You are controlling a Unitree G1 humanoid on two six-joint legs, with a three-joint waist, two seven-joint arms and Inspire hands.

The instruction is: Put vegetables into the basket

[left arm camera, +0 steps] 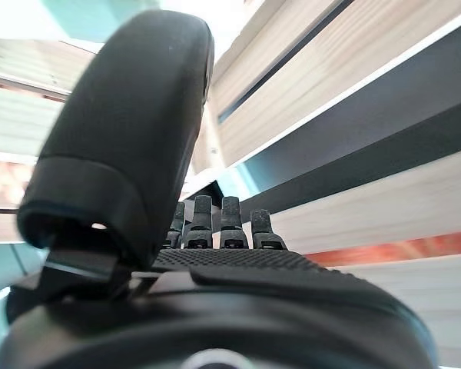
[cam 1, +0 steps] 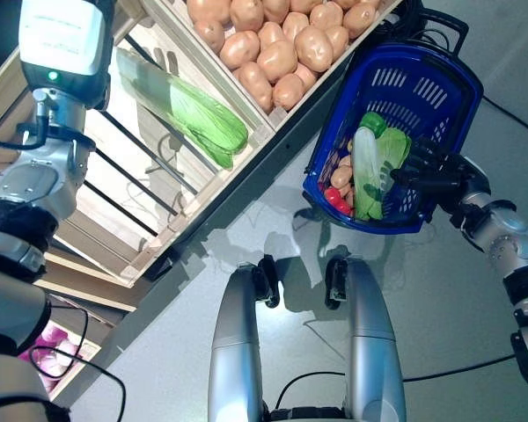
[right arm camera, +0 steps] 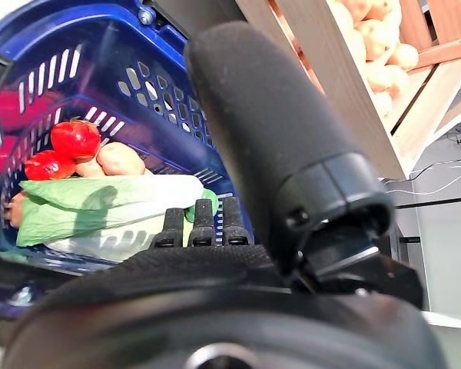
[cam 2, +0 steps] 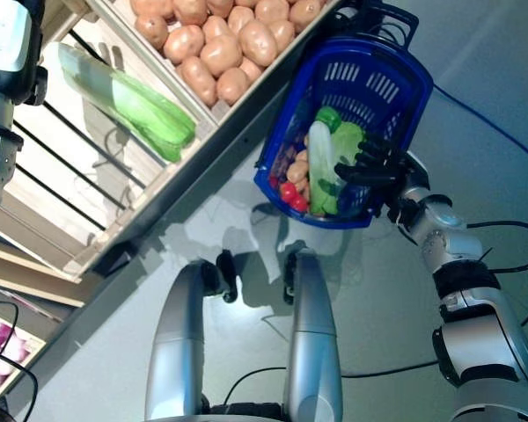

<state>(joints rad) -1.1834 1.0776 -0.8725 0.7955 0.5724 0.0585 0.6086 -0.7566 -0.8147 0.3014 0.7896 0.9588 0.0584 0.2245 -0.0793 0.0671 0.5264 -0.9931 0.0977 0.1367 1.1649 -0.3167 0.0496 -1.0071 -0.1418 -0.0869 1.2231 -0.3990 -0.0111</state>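
Reaching over the blue basket (cam 1: 440,97) by its right rim, my right hand (cam 1: 431,176) holds its fingers straight over the edge. Inside lie a napa cabbage (cam 1: 367,171), tomatoes (right arm camera: 75,138) and potatoes (cam 1: 341,176). My left hand (left arm camera: 215,231), fingers straight, faces the wooden shelf (cam 1: 150,237) holding another cabbage (cam 1: 189,110) at far left.

Bright overhead light — soft floor (cam 1: 440,308) shadows — wrist views blurred.
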